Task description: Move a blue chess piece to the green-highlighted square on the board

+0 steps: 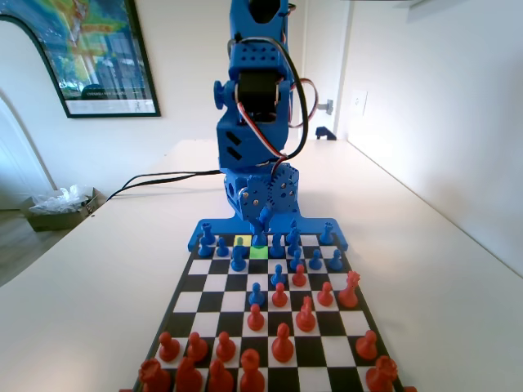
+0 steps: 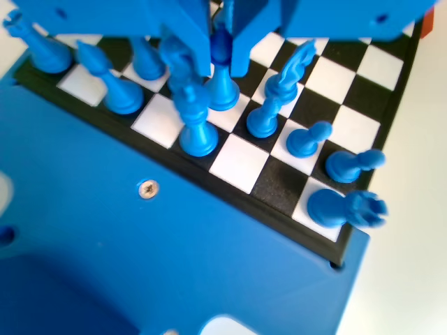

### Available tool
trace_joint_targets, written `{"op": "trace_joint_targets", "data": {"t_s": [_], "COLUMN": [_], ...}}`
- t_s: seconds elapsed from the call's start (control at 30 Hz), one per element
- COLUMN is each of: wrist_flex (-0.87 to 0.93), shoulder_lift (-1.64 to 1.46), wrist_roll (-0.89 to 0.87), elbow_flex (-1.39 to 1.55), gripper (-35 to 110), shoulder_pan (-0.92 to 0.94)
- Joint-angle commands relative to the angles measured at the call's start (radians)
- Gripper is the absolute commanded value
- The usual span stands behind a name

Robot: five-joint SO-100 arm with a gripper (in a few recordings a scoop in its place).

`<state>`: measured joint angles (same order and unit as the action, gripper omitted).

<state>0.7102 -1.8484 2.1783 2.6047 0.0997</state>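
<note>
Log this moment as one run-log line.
gripper: low, jaws around blue chess piece | piece: upright just above the board | green-highlighted square: piece at it

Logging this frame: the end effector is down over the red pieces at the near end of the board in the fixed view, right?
Not quite. In the fixed view the end effector is down over the blue pieces at the far end of the board, by the green-highlighted square.

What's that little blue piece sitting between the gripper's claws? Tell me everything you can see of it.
The blue chess piece is slender, glossy blue plastic, with a round flared foot and a narrow stem rising between the jaws of the gripper, which hold its top. It is held upright just above the board, near the blue arm's end. In the fixed view it hangs just above the green-highlighted square, among other blue pieces.
</note>
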Motion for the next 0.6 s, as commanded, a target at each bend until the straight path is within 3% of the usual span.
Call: {"op": "trace_joint_targets", "data": {"t_s": [0.0, 0.57], "wrist_flex": [-0.006, -0.052], "shoulder_lift": [-0.008, 0.044], "wrist_roll": [0.011, 0.020], "elbow_flex": [0.012, -0.002], "gripper": [1, 2], "shoulder_pan": [0.015, 0.028]}}
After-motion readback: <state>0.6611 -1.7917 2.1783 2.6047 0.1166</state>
